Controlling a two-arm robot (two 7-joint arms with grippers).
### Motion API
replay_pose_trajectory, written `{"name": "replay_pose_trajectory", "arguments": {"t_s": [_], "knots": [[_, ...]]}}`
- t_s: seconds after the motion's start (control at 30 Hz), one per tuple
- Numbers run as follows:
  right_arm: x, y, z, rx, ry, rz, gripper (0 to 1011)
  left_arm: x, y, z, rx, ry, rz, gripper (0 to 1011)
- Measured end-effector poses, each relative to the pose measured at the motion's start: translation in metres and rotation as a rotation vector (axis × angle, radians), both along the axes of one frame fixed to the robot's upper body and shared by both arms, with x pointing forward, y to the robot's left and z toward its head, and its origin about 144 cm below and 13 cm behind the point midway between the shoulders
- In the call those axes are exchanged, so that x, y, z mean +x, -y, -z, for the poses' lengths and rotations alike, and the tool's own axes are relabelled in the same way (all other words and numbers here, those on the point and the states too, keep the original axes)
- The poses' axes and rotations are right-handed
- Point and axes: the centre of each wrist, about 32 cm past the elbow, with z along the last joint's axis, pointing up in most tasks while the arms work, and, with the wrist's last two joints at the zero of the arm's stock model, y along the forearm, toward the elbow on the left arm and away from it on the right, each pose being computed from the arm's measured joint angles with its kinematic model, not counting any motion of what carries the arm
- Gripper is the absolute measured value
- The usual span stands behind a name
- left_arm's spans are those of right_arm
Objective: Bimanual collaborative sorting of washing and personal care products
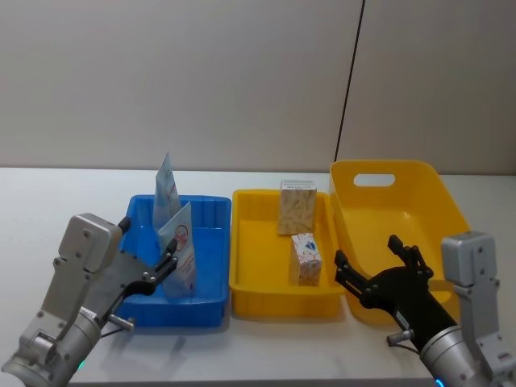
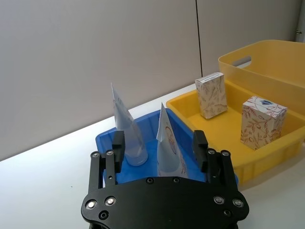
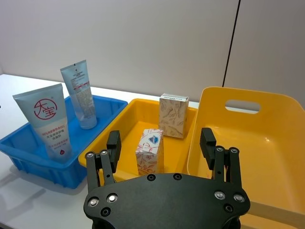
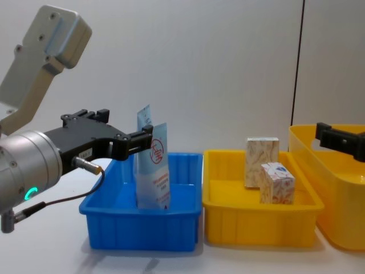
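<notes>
Two pale-blue-and-white soft tubes with red print [image 1: 165, 187] stand on their caps in the blue plastic bin [image 1: 216, 242]. Two beige patterned cartons [image 1: 297, 206] stand in the shallow yellow plastic tray [image 1: 242, 242] on the white bench [image 1: 48, 201]. The left gripper [image 1: 167, 260] has its jaws wide, with the nearer tube [image 4: 154, 171] just ahead between them and seemingly unpressed. Any move there should be straight and slow, because an upright tube tips easily. The right gripper [image 1: 367, 256], jaws wide, hovers by the deep yellow handled bin [image 1: 427, 187].

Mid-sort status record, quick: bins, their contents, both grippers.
blue bin: front tube and back tube, both standing
middle yellow bin: front carton and back carton, both upright
large yellow bin: right of middle yellow bin
left gripper: open, at front tube
right gripper: open, before large yellow bin
</notes>
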Motion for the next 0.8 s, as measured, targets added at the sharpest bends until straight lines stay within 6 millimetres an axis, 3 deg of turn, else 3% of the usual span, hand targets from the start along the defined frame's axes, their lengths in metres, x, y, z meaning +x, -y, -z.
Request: {"name": "replay_pose_trajectory", "arguments": {"t_s": [0.23, 0.8], "knots": [[0.0, 0.0, 0.0, 0.0, 0.0, 0.0, 1003, 0.0, 0.0, 0.0, 0.0, 0.0, 0.0, 1001], [0.0, 0.0, 0.0, 0.0, 0.0, 0.0, 1003, 0.0, 0.0, 0.0, 0.0, 0.0, 0.0, 1001]]}}
